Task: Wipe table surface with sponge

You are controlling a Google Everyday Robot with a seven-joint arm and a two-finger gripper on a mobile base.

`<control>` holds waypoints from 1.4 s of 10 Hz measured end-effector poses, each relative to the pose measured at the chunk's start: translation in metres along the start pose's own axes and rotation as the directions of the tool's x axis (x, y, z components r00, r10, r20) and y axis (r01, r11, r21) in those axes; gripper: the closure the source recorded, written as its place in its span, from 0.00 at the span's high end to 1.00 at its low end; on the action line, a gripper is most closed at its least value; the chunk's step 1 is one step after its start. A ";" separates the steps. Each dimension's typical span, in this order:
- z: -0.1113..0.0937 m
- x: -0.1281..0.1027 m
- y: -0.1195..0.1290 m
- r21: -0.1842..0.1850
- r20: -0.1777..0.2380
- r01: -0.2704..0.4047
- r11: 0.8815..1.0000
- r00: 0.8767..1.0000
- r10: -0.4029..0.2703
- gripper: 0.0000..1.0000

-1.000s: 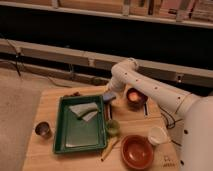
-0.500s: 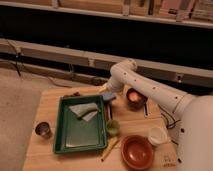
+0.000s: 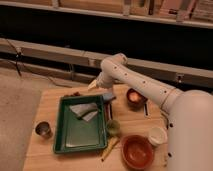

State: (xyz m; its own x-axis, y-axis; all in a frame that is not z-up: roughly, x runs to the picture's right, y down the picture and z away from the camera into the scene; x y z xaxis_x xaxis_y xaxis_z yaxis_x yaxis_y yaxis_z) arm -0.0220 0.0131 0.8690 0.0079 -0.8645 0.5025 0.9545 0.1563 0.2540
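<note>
The sponge (image 3: 83, 111), a thin pale grey-blue rag, lies crumpled in the far part of the dark green tray (image 3: 67, 142). The tray rests on the light wooden table surface (image 3: 50, 100). My white arm comes in from the right and bends down to the tray's far right corner. There my gripper (image 3: 107, 96) hangs just right of the sponge, apart from it. A small blue block (image 3: 110, 95) sits lower than the gripper, and I cannot tell whether the two touch.
A metal cup (image 3: 43, 130) stands left of the tray. To the tray's right are a small green cup (image 3: 113, 127), a red-brown bowl (image 3: 136, 151), a white cup (image 3: 157, 136), a small bowl (image 3: 134, 96) and a yellow stick (image 3: 110, 149). A dark wall runs behind the table.
The arm has shifted near the tray's far right corner. The sponge lies in the tray as before.
</note>
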 end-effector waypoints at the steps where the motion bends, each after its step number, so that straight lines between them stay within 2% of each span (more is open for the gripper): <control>1: 0.004 0.001 -0.011 0.006 0.014 0.028 1.000 1.000 -0.028 0.80; 3: 0.011 0.000 -0.043 0.022 0.037 0.081 0.996 0.996 -0.082 0.80; 5: 0.009 -0.009 -0.076 0.043 0.051 0.130 0.991 0.990 -0.132 0.80; 8: 0.006 -0.035 -0.112 0.061 0.070 0.161 0.985 0.984 -0.165 0.80; 11: 0.017 -0.055 -0.113 0.039 0.103 0.144 0.989 0.984 -0.147 0.80; 14: 0.031 -0.049 -0.089 0.027 0.130 0.076 0.997 0.988 -0.079 0.80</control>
State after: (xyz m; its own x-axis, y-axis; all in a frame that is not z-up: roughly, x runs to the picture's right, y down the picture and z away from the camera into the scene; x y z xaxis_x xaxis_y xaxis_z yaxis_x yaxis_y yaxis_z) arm -0.1165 0.0559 0.8473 -0.1066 -0.8045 0.5843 0.9438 0.1031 0.3140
